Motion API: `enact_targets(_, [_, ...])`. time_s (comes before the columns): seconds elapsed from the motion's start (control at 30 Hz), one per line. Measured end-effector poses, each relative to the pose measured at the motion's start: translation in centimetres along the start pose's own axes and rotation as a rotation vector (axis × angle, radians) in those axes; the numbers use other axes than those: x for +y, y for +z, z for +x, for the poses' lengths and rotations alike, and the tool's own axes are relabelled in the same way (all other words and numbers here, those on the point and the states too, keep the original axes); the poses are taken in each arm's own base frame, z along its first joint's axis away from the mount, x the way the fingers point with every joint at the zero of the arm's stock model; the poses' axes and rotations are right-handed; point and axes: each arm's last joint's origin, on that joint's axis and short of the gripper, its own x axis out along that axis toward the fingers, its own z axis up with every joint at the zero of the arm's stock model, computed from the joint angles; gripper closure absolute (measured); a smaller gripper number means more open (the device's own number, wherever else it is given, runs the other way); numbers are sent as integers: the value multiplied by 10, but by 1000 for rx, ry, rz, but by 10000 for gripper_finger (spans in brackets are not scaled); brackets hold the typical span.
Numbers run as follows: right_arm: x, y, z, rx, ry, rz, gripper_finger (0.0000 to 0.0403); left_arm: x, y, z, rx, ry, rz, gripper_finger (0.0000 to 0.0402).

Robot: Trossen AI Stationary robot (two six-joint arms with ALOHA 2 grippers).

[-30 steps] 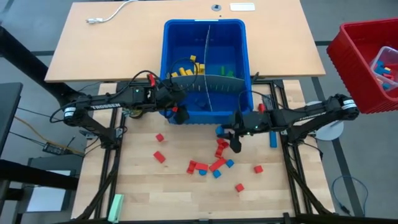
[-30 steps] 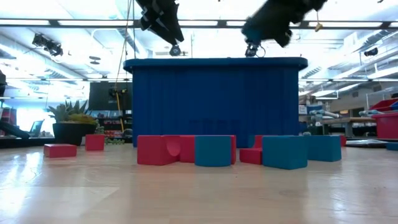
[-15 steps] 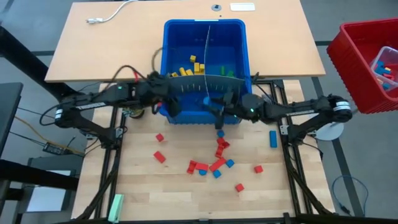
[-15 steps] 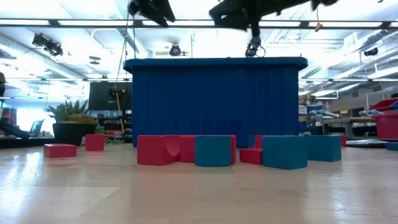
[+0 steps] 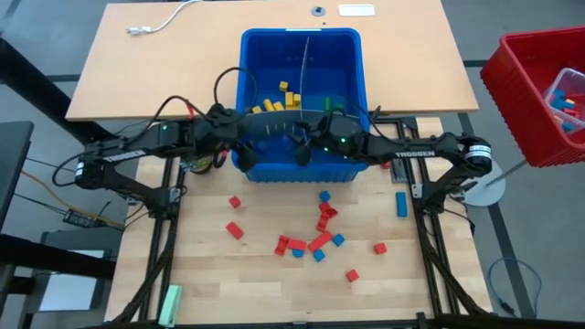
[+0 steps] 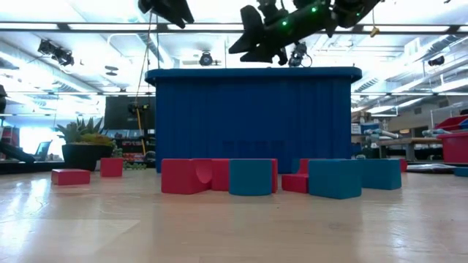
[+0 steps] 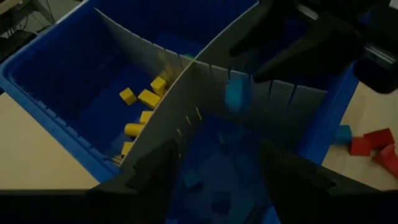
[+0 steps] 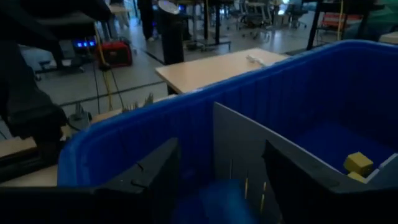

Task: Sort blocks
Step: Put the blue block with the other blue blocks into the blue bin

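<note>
The blue bin (image 5: 274,37) has grey dividers (image 7: 186,106). Yellow blocks (image 5: 274,99) lie in its far left compartment and green blocks (image 5: 329,103) in its far right one. My right gripper (image 5: 304,148) hangs open over the bin's near part, also seen in the left wrist view (image 7: 280,53). A blurred blue block (image 7: 236,96) is in the air just below it, touching neither finger. My left gripper (image 7: 217,168) is open and empty over the near left compartment, where blue blocks (image 7: 189,180) lie. Red and blue blocks (image 5: 315,239) lie loose on the table.
A red crate (image 5: 539,91) stands off the table's right side. A pale green bar (image 5: 170,304) lies at the near left corner. A blue block (image 5: 400,203) lies apart by the right frame rail. A white cable (image 5: 160,23) lies on the far desk.
My right gripper has gone from above the loose blocks toward the table's far edge and left, rising over the bin's near wall. A blue block now shows in the air below its fingers. My left gripper has drawn back a little toward the table's left edge.
</note>
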Motion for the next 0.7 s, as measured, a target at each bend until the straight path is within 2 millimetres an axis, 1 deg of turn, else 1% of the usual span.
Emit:
enact_targets(0.17, [0,5,-1,45,-4,-40,140,-1,-3,2,15,2,8,170])
enact_targets(0.23, [0,11,-9,51,2,-66,128,-1,-3,2,19,2,10,170])
enact_targets(0.3, [0,22,-21,29,23,-87,120,-1,-3,2,15,1,8,170])
enact_targets(0.4, [5,40,-50,22,85,-125,118,-1,-3,2,13,1,7,169])
enact_targets(0.5, [8,54,-86,44,166,-146,122,-1,-3,2,11,1,5,170])
enact_targets(0.57, [11,57,-108,80,220,-162,127,-1,-2,2,8,0,3,169])
enact_targets(0.7, [18,54,-145,195,309,-169,136,-1,-2,2,6,-1,2,169])
